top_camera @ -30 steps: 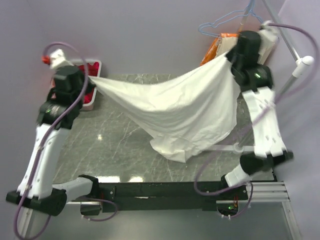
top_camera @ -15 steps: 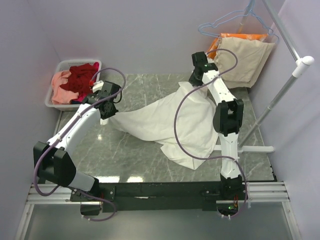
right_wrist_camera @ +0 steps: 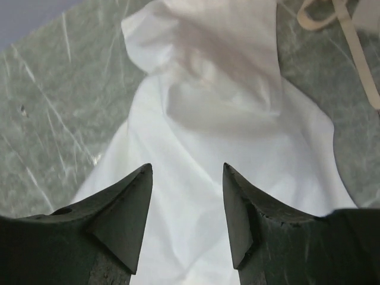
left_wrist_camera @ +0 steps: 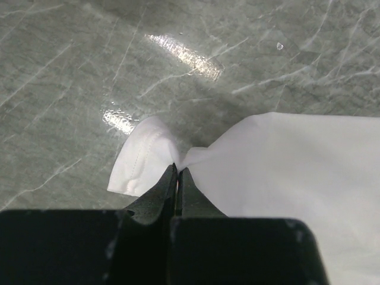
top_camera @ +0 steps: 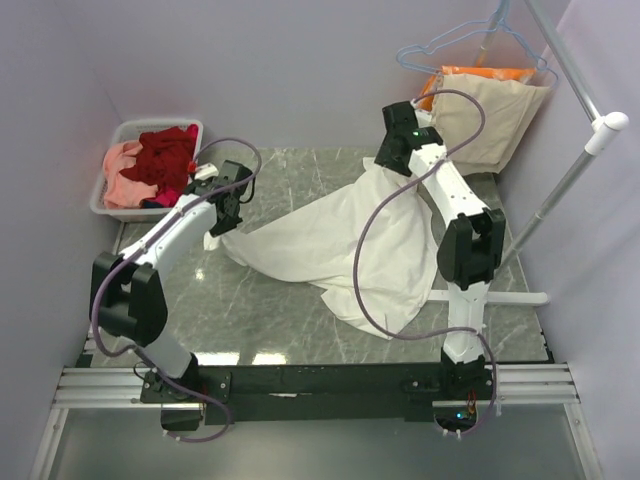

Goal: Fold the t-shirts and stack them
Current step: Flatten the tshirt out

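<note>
A white t-shirt lies rumpled across the marble table, plain side up, with no print showing. My left gripper is shut on the shirt's left corner; in the left wrist view the fingers pinch the white cloth and a hemmed tip pokes out to the left. My right gripper hovers over the shirt's far right corner. The right wrist view shows its jaws open above the bunched white cloth, holding nothing. A dark red tee and a salmon pink tee fill the basket.
The white basket stands at the table's far left corner. A beige cloth and an orange cloth hang at the back right under a wire hanger. A white rack pole slants along the right side.
Both arms dropped from holding the shirt stretched in the air, and it now lies on the table. The right gripper opened and let go of its corner; the left stays shut.
</note>
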### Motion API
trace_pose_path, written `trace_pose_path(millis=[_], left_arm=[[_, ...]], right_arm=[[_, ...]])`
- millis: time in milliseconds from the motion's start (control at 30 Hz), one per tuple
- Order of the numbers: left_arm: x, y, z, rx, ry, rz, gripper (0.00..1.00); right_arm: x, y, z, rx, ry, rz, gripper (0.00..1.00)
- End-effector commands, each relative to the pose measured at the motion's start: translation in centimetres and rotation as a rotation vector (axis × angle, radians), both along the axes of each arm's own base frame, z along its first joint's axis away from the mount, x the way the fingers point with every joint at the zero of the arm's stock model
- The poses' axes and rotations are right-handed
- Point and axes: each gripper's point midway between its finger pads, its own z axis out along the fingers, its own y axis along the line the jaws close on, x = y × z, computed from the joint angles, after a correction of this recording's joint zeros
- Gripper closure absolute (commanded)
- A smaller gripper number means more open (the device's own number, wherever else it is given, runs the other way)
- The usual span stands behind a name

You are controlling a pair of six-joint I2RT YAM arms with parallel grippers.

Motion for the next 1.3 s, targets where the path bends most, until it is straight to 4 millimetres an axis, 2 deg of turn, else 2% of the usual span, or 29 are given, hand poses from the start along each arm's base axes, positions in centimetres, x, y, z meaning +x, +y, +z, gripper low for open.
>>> trace_pose_path(millis=[0, 33, 67, 100, 200, 267, 333, 367, 433, 533, 700, 833, 967, 1100, 1267], left_arm=[[2.6, -0.9, 0.9, -0.019, -0.051, 0.007, 0.99], [3.0, -0.9, 0.9, -0.016, -0.052, 0.009, 0.99], [3.6, -1.1, 1.3, -0.013, -0.059, 0.01, 0.99], [3.8, -1.0, 0.6, 0.0, -0.036, 0.015, 0.99], [4.9, -1.1, 0.5, 0.007, -0.038, 0.022, 0.99], [5.6, -0.8, 0.5, -0.001, -0.042, 0.036, 0.99], [6.0, 0.1, 0.2, 0.0, -0.035, 0.06, 0.99], [6.3, 0.4, 0.2, -0.002, -0.035, 0.068, 0.99], [6.6, 1.7, -0.3, -0.001, -0.024, 0.099, 0.99], [6.9, 3.5, -0.8, 0.007, -0.005, 0.144, 0.99], [7.5, 6.2, -1.6, -0.001, 0.018, 0.21, 0.99], [8.4, 6.9, -1.5, -0.003, 0.021, 0.229, 0.99], [9.1, 6.9, -2.6, -0.018, 0.042, 0.226, 0.99], [9.7, 6.4, -3.3, -0.038, 0.057, 0.212, 0.99], [9.9, 6.1, -3.8, -0.048, 0.072, 0.195, 0.99]], right_arm=[[-7.3, 1.7, 2.9, -0.054, 0.042, 0.046, 0.42], [-8.8, 1.6, 2.2, -0.071, 0.076, 0.043, 0.42], [-11.4, 2.1, 1.1, -0.078, 0.118, 0.066, 0.42], [-12.7, 2.3, 0.5, -0.078, 0.137, 0.078, 0.43], [-17.1, 2.9, -1.1, -0.045, 0.192, 0.131, 0.45], [-19.8, 2.4, -2.3, -0.032, 0.245, 0.13, 0.46], [-21.4, 1.9, -3.1, -0.03, 0.282, 0.126, 0.48], [-22.9, 1.7, -4.1, -0.011, 0.309, 0.13, 0.48], [-24.1, 2.2, -5.0, 0.026, 0.321, 0.15, 0.49], [-27.2, 2.9, -7.1, 0.056, 0.388, 0.198, 0.5], [-30.2, 4.3, -8.8, 0.047, 0.457, 0.259, 0.51], [-32.5, 5.6, -10.3, 0.055, 0.496, 0.316, 0.52], [-34.2, 7.1, -11.6, 0.043, 0.516, 0.408, 0.53], [-35.0, 8.4, -12.4, 0.019, 0.514, 0.475, 0.54], [-34.9, 10.7, -12.9, 0.024, 0.51, 0.54, 0.55]])
